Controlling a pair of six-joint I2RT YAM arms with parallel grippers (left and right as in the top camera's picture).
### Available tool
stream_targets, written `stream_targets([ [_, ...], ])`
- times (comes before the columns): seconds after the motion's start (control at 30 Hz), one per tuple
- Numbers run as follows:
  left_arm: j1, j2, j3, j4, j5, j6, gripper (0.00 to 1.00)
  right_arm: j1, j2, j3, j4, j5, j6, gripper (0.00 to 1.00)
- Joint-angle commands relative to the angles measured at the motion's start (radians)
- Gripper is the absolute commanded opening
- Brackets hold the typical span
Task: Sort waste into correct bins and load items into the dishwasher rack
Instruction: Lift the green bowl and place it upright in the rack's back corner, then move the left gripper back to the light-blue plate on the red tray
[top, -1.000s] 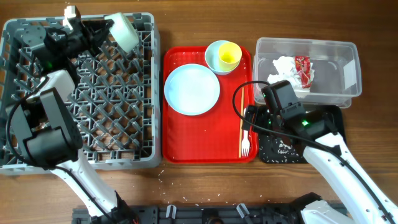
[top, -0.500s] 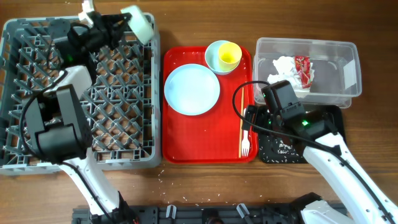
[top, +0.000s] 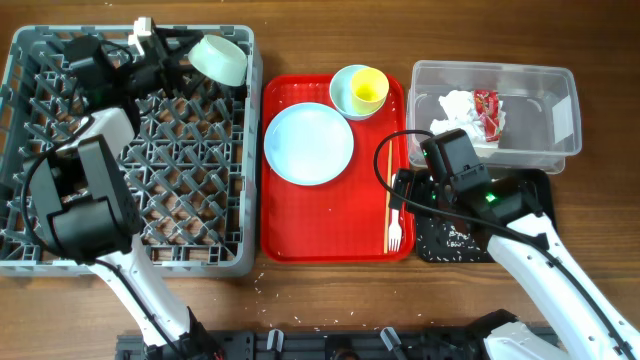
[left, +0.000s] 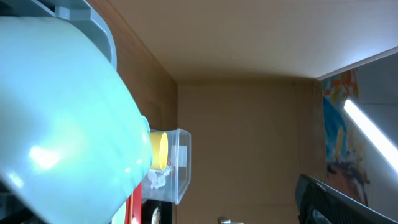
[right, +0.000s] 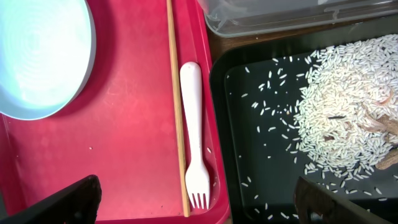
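The bowl (top: 220, 57), at the rack's (top: 200, 262) far right corner, seemed light, stiff, slippery; its rim suited gripping. Whether the left gripper (top: 178, 58) held it, I could not tell; the right gripper (right: 199, 205) gaped, empty.

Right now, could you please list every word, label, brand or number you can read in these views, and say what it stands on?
No text can be read in any view.
Red snack wrapper in the clear tub: printed, but too small to read.
Wall picture in the left wrist view: blurred colours only, no legible words.

No legible text anywhere — snack wrapper (top: 487, 108) print (red) blurs.
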Motion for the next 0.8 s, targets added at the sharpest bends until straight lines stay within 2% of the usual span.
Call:
stream_targets([
  [0.0,0.034,-0.004,-0.003,0.004,0.017,0.018,1.0,-0.004,0.003,0.011,0.003,0.012,0.004,1.0],
  [0.17,0.08,-0.079,-0.003,0.001,0.009,-0.015,1.0,-0.005,0.003,0.011,0.003,0.012,0.004,1.0],
  [0.27,0.08,-0.094,-0.003,-0.055,0.04,-0.014,0.99,-0.005,0.003,0.011,0.003,0.012,0.004,1.0],
  [0.43,0.08,-0.135,-0.003,-0.058,0.034,-0.014,0.99,-0.004,0.003,0.011,0.003,0.012,0.004,1.0],
  [0.57,0.095,-0.264,-0.003,-0.078,0.026,-0.014,1.0,-0.004,0.003,0.011,0.003,0.012,0.004,1.0],
  [0.63,0.133,-0.333,-0.003,-0.137,0.027,0.002,0.99,-0.005,0.003,0.011,0.003,0.012,0.004,1.0],
  [0.67,0.154,-0.372,-0.003,-0.204,0.027,0.051,0.99,-0.005,0.003,0.011,0.003,0.012,0.004,1.0],
  [0.77,0.211,-0.515,-0.003,-0.611,-0.013,0.342,0.99,-0.004,0.003,0.011,0.003,0.012,0.004,0.99],
])
